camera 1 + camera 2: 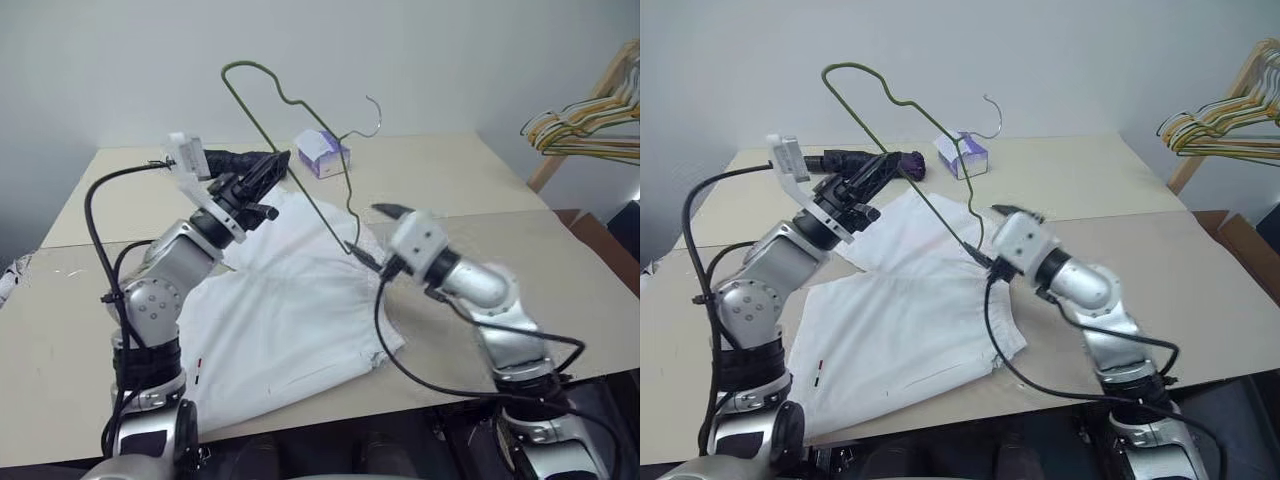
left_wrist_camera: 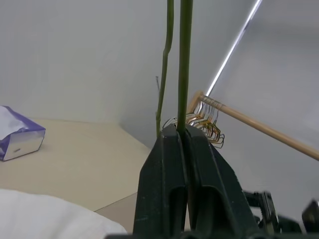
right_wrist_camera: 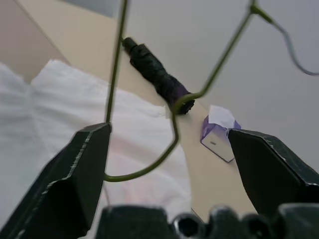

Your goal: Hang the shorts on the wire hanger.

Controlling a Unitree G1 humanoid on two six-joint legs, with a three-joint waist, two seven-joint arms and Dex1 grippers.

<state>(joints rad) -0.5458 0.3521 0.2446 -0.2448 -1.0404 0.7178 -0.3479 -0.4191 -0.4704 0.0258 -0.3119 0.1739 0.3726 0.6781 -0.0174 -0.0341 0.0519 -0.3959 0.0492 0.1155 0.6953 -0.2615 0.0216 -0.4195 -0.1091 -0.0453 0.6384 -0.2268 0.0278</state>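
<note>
With my left gripper (image 1: 268, 168) clamped on the wire hanger (image 1: 300, 190) and the right gripper (image 3: 169, 164) open (just beside it), I'd hold the hanger steady while reaching for its lower corner.

Bare lab room; plain tables (image 1: 560, 250); wooden hanger rack (image 1: 590, 120).

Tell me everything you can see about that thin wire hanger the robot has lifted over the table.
The wire hanger is one thin, bare, olive-green wire bent into a rough triangle with a small hook at one end. It is held up in the air, tilted, above the white shorts. The left gripper is shut on its wire. The right gripper is open, its fingers on either side of a rounded corner without pinching it.
</note>
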